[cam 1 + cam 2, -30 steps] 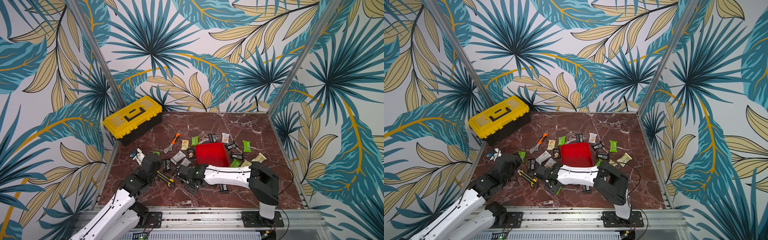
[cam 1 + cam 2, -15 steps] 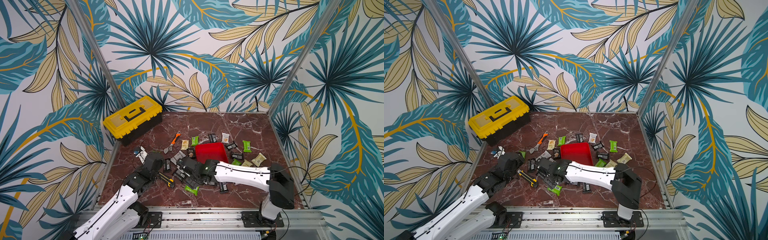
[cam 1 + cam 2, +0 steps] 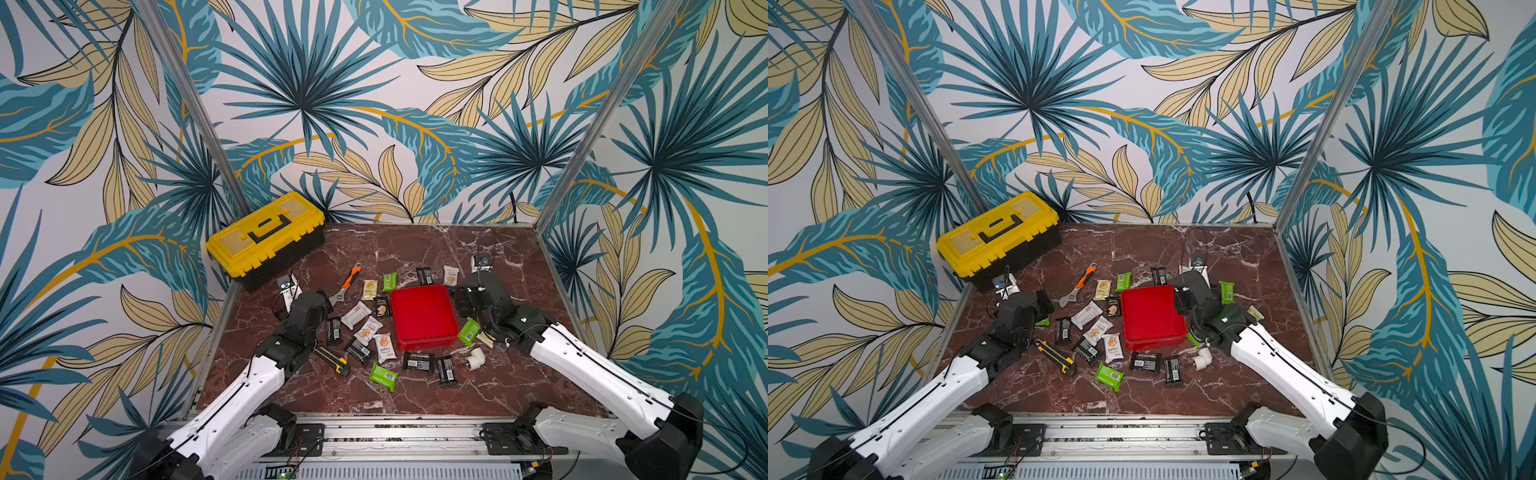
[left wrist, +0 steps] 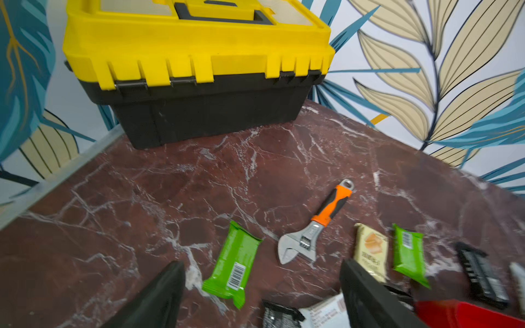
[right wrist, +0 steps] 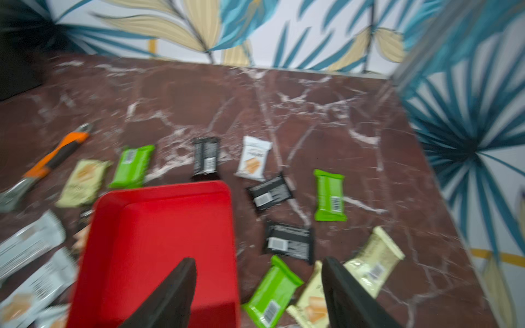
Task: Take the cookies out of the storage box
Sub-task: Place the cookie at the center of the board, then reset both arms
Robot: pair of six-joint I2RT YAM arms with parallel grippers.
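Where the toolbox (image 3: 266,232) stands: left of centre in both top views, at the back-left corner, shut.
Left gripper (image 4: 261,264): just below the toolbox's right end in the top views; fingers spread wide, gripping nothing. In the wrist view a green packet (image 4: 233,267) lies flat on the marble (image 4: 199,184) between them.
Knife (image 3: 332,360): lower left of centre, beside the left arm.
Wrench (image 3: 347,286): above the knife, orange handle pointing up-frame.
Cookies (image 3: 384,347): flat on the marble all round the box, with a cluster at its left, a row above, black and green ones below, and more at its right.
Box (image 3: 422,318): lower centre of the frame, its red floor bare.
Elbow (image 3: 473,357): just below the box's lower right corner.
Right gripper (image 5: 257,259): right of the box; fingers wide apart, holding nothing. In the wrist view one finger hangs over the box and the other is beside a cream packet (image 5: 375,261).
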